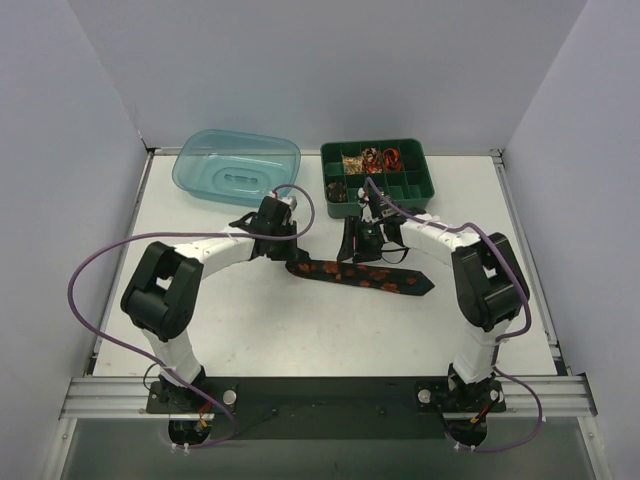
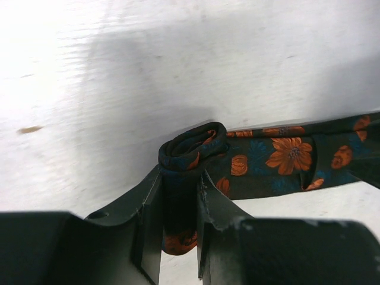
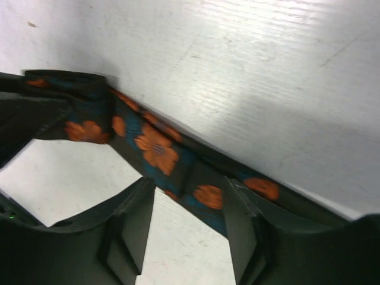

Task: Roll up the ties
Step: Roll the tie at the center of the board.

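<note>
The left pincer (image 2: pixel 179 185) is clamped on the rolled-up end of the tie (image 2: pixel 285 155), with the roll held between its fingers. The right pincer (image 3: pixel 191 185) has its fingers apart over the flat stretch. The rest of the tie lies flat on the white worktop (image 1: pixel 300 335), near a green tray (image 1: pixel 431 178) and a blue tub (image 1: pixel 237 168).

The tie (image 2: pixel 285 154) is soft, matt printed cloth. Its rolled end sits between the left gripper's (image 2: pixel 179 178) fingers (image 2: pixel 142 205) — matt black plastic, rough along the edges. Beyond the fingertips the white table (image 2: pixel 178 59) looks smooth and faintly streaked — a dull sheen.
</note>
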Controlling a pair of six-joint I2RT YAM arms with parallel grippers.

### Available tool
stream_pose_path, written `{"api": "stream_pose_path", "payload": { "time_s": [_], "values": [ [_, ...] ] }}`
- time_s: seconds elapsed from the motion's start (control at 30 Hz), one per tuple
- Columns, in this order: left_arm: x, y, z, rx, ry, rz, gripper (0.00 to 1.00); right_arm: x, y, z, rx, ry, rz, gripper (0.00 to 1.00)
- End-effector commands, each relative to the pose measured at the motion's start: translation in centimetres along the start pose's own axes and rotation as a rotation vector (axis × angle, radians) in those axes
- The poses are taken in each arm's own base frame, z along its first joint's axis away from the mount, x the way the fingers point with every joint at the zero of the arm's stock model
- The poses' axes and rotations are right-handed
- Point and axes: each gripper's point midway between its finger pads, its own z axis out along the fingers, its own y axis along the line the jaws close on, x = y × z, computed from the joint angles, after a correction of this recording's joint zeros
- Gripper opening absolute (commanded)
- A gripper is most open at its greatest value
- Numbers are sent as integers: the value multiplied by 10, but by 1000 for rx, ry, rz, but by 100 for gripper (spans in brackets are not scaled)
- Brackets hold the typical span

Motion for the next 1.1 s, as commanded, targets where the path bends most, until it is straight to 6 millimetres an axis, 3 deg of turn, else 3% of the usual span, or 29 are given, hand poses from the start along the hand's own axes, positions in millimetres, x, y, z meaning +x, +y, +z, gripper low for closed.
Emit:
{"api": "stream_pose_path", "payload": {
  "time_s": [0.0,0.17,0.43,0.6,0.93,1.07],
  "values": [
    [8,49,-32,-279,91,140,0,-10,-8,-24,37,-57,16,53],
    [-2,71,-55,-463,86,214,0,-11,-18,-29,60,-74,46,70],
    [-8,99,-84,-738,64,280,0,-16,-28,-40,84,-109,75,76],
    [-1,88,-84,-822,72,351,0,-14,-33,-41,94,-110,89,77],
    [33,51,-54,-865,102,464,0,-7,-42,-41,112,-101,107,77],
    [47,45,-44,-830,115,456,0,-6,-45,-41,114,-99,118,77]
  ]
}}
